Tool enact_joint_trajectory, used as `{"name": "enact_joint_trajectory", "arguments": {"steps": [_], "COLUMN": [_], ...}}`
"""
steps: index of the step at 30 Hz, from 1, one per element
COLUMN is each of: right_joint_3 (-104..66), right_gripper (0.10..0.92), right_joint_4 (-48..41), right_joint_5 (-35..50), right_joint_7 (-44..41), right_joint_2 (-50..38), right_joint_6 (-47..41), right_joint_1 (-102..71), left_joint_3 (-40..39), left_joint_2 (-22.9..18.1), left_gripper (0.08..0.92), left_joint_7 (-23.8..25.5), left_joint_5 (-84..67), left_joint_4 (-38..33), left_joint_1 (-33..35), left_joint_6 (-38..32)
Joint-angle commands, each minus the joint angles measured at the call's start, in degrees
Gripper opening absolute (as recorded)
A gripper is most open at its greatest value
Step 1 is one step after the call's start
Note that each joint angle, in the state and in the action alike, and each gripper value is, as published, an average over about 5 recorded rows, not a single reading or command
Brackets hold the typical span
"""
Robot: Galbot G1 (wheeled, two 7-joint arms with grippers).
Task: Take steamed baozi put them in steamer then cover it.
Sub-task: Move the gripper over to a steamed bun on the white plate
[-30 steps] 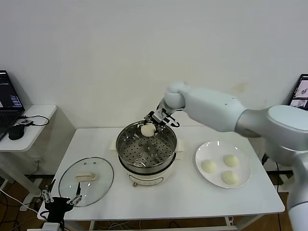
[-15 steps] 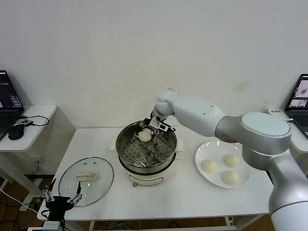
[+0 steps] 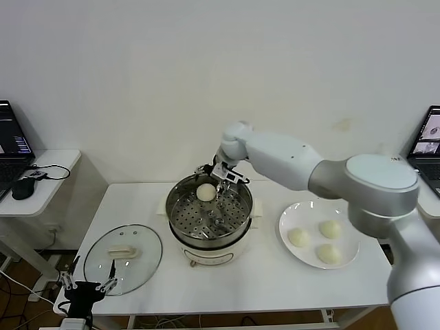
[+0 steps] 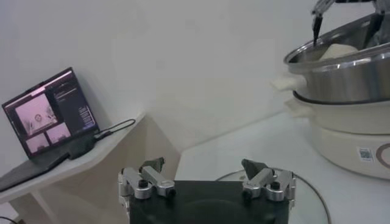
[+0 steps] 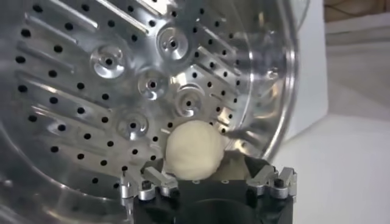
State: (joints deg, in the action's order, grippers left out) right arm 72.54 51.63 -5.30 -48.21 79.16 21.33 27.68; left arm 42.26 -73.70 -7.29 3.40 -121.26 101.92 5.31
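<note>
The steamer [image 3: 206, 242] stands mid-table, its perforated tray [image 5: 91, 91] bare but for one baozi [image 3: 205, 192] lying at the far side. My right gripper [image 3: 217, 177] hovers just above that baozi [image 5: 192, 152], open, with its fingers spread wider than the bun and apart from it. Three more baozi [image 3: 298, 237] lie on the white plate [image 3: 285, 221] to the right. The glass cover [image 3: 124, 256] lies flat on the table's front left. My left gripper [image 3: 86, 289] is parked open at the cover's front edge [image 4: 204, 173].
A side table with a laptop [image 3: 12, 141] and mouse stands at the left. Another laptop [image 3: 430, 130] sits at the right edge. The left wrist view shows the steamer [image 4: 347, 79] beyond the cover's rim.
My right gripper lowered the baozi onto the tray's far side and opened, letting it go. The left arm has not moved.
</note>
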Motion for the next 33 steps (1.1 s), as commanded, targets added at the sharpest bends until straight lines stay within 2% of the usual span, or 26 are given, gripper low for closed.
{"name": "enact_joint_trajectory", "arguments": {"steps": [1, 4, 10, 13, 18, 24, 33], "right_joint_3": [3.4, 3.6, 4.2, 3.1, -3.1, -16.7, -24.6], "right_gripper": [0.823, 0.823, 0.823, 0.823, 0.823, 0.823, 0.823], "right_joint_4": [19.6, 27.3, 41.0, 44.7, 46.7, 43.3, 32.5], "right_joint_5": [16.1, 20.2, 25.0, 24.2, 16.9, 7.5, 0.5], "right_joint_7": [-5.1, -5.6, -5.3, -5.2, -5.7, -6.1, -6.5], "right_joint_2": [-12.4, -20.6, -38.0, -46.2, -55.9, -58.5, -52.0], "right_joint_6": [-26.2, -34.7, -42.7, -44.2, -42.6, -39.6, -37.0], "right_joint_1": [9.9, 12.2, 13.1, 11.3, 2.1, -16.0, -29.8], "left_joint_3": [0.0, -0.1, -0.6, -1.2, -1.9, -1.8, -1.0], "left_joint_2": [0.0, 0.1, 1.0, 1.4, 1.8, 2.0, 1.9], "left_gripper": [0.823, 0.823, 0.823, 0.823, 0.823, 0.823, 0.823], "left_joint_7": [0.0, 0.0, 0.0, -0.1, 0.0, 0.2, 0.4], "left_joint_5": [0.0, 0.0, 0.1, 0.3, 0.6, 0.9, 1.0], "left_joint_4": [-0.2, -0.1, -0.1, 0.3, 0.4, 0.5, 1.3], "left_joint_1": [0.1, -0.1, -0.6, -1.0, -1.2, -1.3, -1.2], "left_joint_6": [0.0, 0.0, 0.0, 0.0, 0.0, 0.3, 0.6]}}
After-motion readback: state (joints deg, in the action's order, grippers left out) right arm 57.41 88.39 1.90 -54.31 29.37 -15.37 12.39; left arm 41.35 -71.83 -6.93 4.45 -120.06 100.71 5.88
